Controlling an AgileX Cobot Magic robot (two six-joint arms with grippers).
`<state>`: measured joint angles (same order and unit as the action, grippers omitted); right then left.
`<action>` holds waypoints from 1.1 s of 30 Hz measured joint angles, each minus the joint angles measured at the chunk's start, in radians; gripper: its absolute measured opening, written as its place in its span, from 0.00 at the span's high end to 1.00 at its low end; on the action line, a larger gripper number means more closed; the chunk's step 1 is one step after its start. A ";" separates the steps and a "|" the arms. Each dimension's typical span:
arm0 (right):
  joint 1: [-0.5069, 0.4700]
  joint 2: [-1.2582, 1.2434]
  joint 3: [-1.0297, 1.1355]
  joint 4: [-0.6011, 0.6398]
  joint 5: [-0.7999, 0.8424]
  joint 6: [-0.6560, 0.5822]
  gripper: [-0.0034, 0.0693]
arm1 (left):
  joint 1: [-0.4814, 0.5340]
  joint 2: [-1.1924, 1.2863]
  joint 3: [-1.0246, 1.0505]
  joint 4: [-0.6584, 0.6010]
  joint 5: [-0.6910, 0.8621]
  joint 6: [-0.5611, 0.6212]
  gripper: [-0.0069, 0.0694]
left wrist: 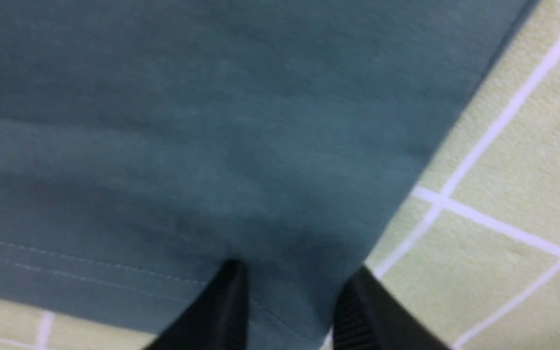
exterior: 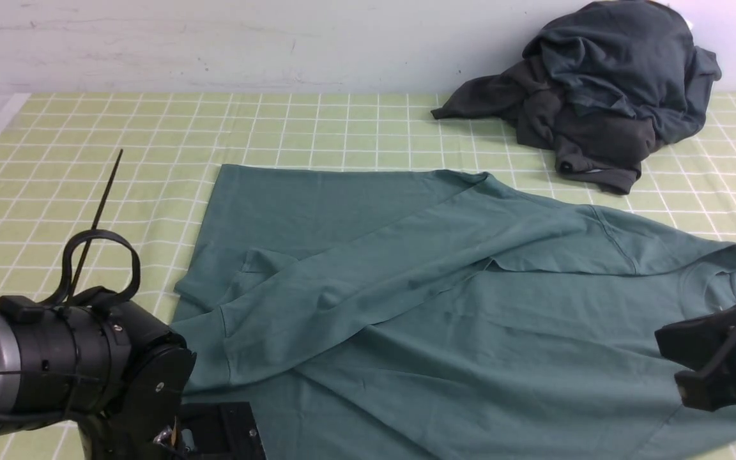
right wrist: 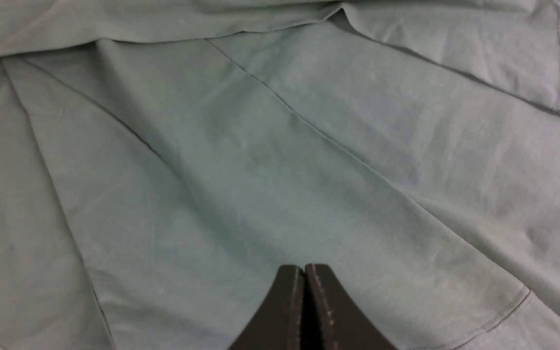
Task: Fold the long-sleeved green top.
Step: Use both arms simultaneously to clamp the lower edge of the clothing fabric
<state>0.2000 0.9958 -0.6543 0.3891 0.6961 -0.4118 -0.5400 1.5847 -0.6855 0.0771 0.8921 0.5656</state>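
The green long-sleeved top (exterior: 444,300) lies spread on the table (exterior: 317,121), one sleeve crossing its body. The left gripper (left wrist: 295,270) stands half open astride the hem corner, holding nothing. The right gripper (right wrist: 305,268) is pressed shut and empty above the cloth. The next move is likely to pinch that hem and carry it over. Beyond both grippers are the checked cover, a dark heap of clothes (exterior: 604,89) and a pale wall (exterior: 214,45).
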 joint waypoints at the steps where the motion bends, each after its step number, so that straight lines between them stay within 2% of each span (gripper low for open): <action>1: 0.000 0.000 0.000 0.000 0.001 -0.001 0.97 | 0.000 -0.005 0.000 0.001 -0.005 -0.002 0.78; 2: 0.000 0.000 0.000 0.000 0.001 -0.001 0.97 | 0.000 -0.006 0.000 0.000 -0.005 -0.002 0.79; 3: 0.000 0.000 0.000 0.000 0.001 -0.009 0.97 | 0.000 -0.019 0.000 -0.010 -0.006 -0.002 0.86; 4: 0.000 0.000 0.000 0.000 0.001 -0.019 0.97 | 0.000 -0.029 -0.002 -0.013 -0.004 -0.002 0.88; 9: 0.020 0.000 0.000 0.005 0.001 -0.122 0.97 | 0.000 -0.114 -0.040 -0.021 0.006 -0.076 0.90; 12: 0.070 0.000 0.000 0.008 0.000 -0.319 0.96 | 0.000 -0.187 -0.071 -0.022 0.000 -0.172 0.90; 14: 0.083 0.000 -0.001 0.001 -0.001 -0.394 0.95 | 0.000 -0.201 -0.073 -0.022 -0.002 -0.191 0.90; 15: 0.095 0.000 -0.002 -0.034 0.005 -0.492 0.92 | 0.000 -0.219 -0.073 -0.022 -0.007 -0.221 0.90; 18: 0.099 0.020 -0.007 -0.149 0.038 -0.597 0.84 | 0.000 -0.227 -0.073 -0.022 -0.009 -0.263 0.90; 19: 0.099 0.033 -0.008 -0.223 0.052 -0.606 0.80 | 0.000 -0.227 -0.073 -0.022 -0.010 -0.275 0.90; 20: 0.099 0.040 -0.009 -0.236 0.055 -0.609 0.79 | 0.000 -0.227 -0.073 -0.022 -0.010 -0.277 0.90; 22: 0.099 0.118 -0.009 -0.401 0.088 -0.605 0.68 | 0.000 -0.227 -0.073 -0.022 -0.028 -0.290 0.90; 23: 0.099 0.118 -0.009 -0.412 0.090 -0.602 0.67 | 0.000 -0.227 -0.073 -0.022 -0.030 -0.290 0.90; 25: 0.099 0.220 -0.009 -0.536 0.097 -0.578 0.58 | 0.000 -0.227 -0.073 -0.033 -0.034 -0.297 0.90; 28: 0.099 0.319 -0.010 -0.589 0.095 -0.568 0.55 | 0.000 -0.227 -0.073 -0.044 -0.034 -0.297 0.90; 33: 0.099 0.477 -0.010 -0.606 0.053 -0.568 0.54 | 0.000 -0.227 -0.073 -0.047 -0.032 -0.298 0.90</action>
<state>0.2990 1.4725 -0.6641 -0.2167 0.7495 -0.9798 -0.5400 1.3572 -0.7590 0.0300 0.8598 0.2677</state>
